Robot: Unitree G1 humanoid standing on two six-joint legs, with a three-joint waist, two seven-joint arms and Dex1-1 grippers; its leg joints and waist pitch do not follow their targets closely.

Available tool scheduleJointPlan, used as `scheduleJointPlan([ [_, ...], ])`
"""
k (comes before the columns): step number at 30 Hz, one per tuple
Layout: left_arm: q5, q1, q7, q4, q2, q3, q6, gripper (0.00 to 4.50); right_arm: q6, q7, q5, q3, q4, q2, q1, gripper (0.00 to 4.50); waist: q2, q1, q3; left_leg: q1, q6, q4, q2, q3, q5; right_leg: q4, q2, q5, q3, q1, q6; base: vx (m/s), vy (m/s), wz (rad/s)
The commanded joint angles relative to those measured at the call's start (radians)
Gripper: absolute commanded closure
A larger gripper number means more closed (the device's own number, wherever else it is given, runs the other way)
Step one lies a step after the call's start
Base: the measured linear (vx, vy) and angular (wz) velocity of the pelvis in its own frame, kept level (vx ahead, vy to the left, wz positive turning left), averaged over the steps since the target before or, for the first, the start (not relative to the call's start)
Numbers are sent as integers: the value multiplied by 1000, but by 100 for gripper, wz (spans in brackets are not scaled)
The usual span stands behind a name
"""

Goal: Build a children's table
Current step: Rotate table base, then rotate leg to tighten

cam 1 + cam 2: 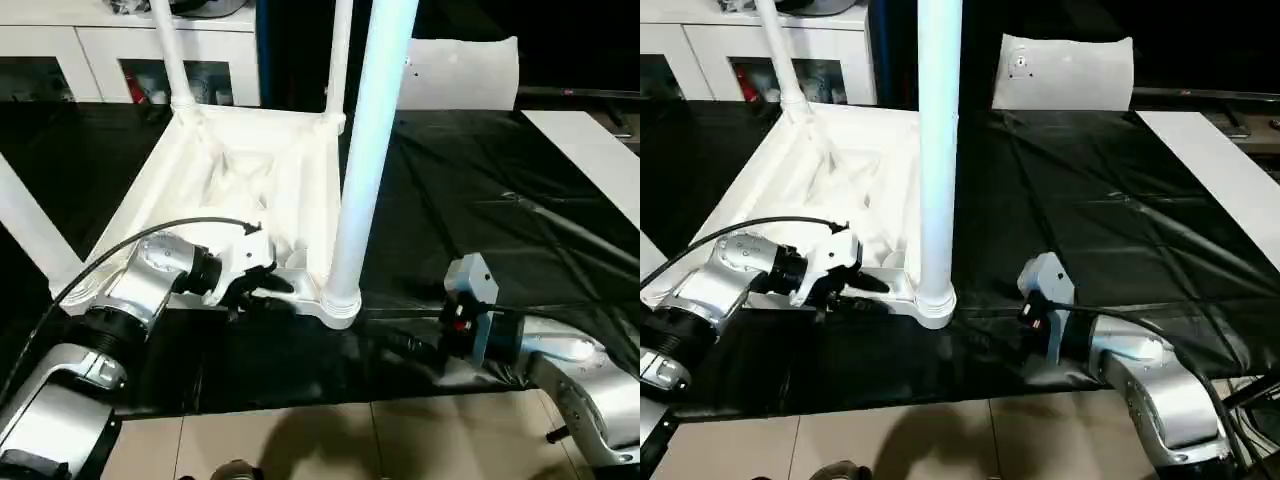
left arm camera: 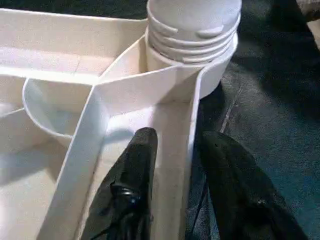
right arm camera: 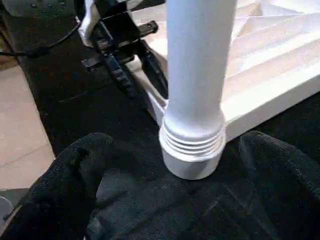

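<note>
The tabletop point(image 1: 250, 180) is lying upside down on the black cloth point(image 1: 480, 240), looking light, stiff and smooth. The left gripper point(image 2: 175, 165) is straddling its thin near rim, a good hold, jaws narrow but not clearly clamping. The right gripper point(image 3: 175, 200), jaws wide, is facing the near-right leg point(image 1: 365, 150), best held low by its socket point(image 1: 338, 303).

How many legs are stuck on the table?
3 seen upright: near corner leg, far corner leg, far left corner leg. A fourth white tube shows at the left edge; its socket is hidden.

Surface: black wrinkled sheet point(image 1: 470, 230) covering the work area, tiled floor point(image 1: 330, 440) along its near edge.
On it, left: upturned white tabletop point(image 1: 250, 190).
Far centre: stiff white panel, like a chair back, at the far edge.
Far right: white board point(image 1: 590, 150).
</note>
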Motion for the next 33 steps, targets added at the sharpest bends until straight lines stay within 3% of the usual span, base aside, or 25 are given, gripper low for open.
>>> scheduleJointPlan([
  [1, 16, -20, 3, 8, -6, 8, -15, 323, 21, -4, 5, -1, -20, -13, -8, 0, 11, 4, -60, 42, -19, -77, 44, -16, -232, -68, -75, 4, 29, 21, -271, 0, 0, 0],
  [16, 44, -54, -14, 102, -23, 5, -64, 441, 20, -11, -1, 7, -24, -13, -11, 0, 12, 4, -56, 43, -35, -83, 46, -18, -278, -76, -79, -73, 30, 17, -261, 0, 0, 0],
  [20, 38, -52, -42, 98, -26, 8, -58, 449, 16, -13, -1, 9, -23, -14, -13, 0, 11, 2, -60, 41, -31, -81, 45, -18, -249, -70, -79, -22, 29, 21, -267, 0, 0, 0],
  [24, -3, -12, -92, 25, -25, 14, -21, 449, -7, -22, -17, 9, 2, -9, -28, 0, 15, 0, -63, 38, -8, -76, 45, -18, -205, -63, -79, 59, 28, 25, -285, 0, 0, 0],
  [26, -25, 54, -135, -86, -13, -4, -1, 449, -36, -23, -28, 9, 40, -3, -53, 0, 16, -2, -65, 38, -2, -75, 48, -18, -196, -60, -81, 78, 27, 26, -294, 0, 0, 0],
  [27, -31, 86, -150, -140, -8, -14, 6, 449, -50, -18, -29, 9, 56, -1, -64, 0, 10, -4, -62, 38, 4, -76, 47, -15, -194, -63, -77, 78, 28, 24, -293, 0, 0, 0],
  [28, -32, 91, -152, -147, -8, -15, 6, 449, -52, -17, -29, 9, 59, -1, -66, 0, 13, -2, -63, 41, 6, -73, 49, -15, -194, -61, -80, 81, 28, 24, -295, 0, 0, 0],
  [30, -35, 144, -155, -228, -8, -25, -6, 449, -81, 67, 6, 21, 90, 1, -90, 0, 9, 2, -63, 41, 22, -71, 48, -12, -187, -62, -78, 67, 28, 24, -290, 0, 0, 0],
  [31, -35, 153, -155, -240, -8, -26, -9, 450, -84, 84, 14, 23, 95, 2, -94, 33, 12, 5, -61, 39, 28, -72, 49, -12, -191, -64, -79, 52, 28, 24, -285, 0, 0, 0],
  [32, -30, 160, -153, -246, -10, -28, -24, 450, -90, 109, 21, 31, 112, 5, -107, 33, 13, 7, -61, 41, 29, -72, 48, -11, -193, -65, -76, 42, 28, 22, -282, 0, 0, 0],
  [33, -22, 162, -150, -250, -10, -35, -34, 450, -90, 147, 30, 44, 132, 7, -124, 33, 7, 7, -60, 39, 27, -74, 47, -11, -199, -66, -74, 20, 26, 23, -277, 0, 0, 0],
])
